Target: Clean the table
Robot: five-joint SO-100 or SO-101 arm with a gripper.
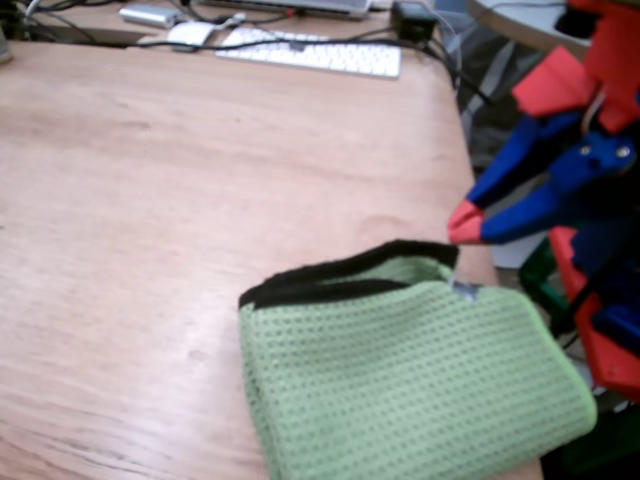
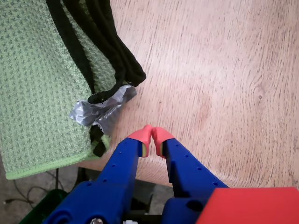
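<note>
The table [image 1: 200,190] is a large reddish-brown wooden top that fills most of the fixed view; the wrist view shows its grain [image 2: 224,70] and near edge. A folded green waffle-weave cloth [image 1: 410,375] with black edging lies at the table's front right corner, and in the wrist view the cloth [image 2: 37,88] has a grey tag [image 2: 100,112] at its corner. My blue gripper [image 1: 462,228] with red fingertips hovers just right of the cloth's far corner, at the table's edge. In the wrist view the gripper [image 2: 151,135] is shut with nothing between its tips.
A white keyboard [image 1: 315,52], a white mouse [image 1: 190,34], a small silver device [image 1: 147,14] and black cables lie along the table's far edge. A pale grey round table [image 1: 520,18] stands at the top right. The arm's red and blue body [image 1: 600,200] is beyond the right edge.
</note>
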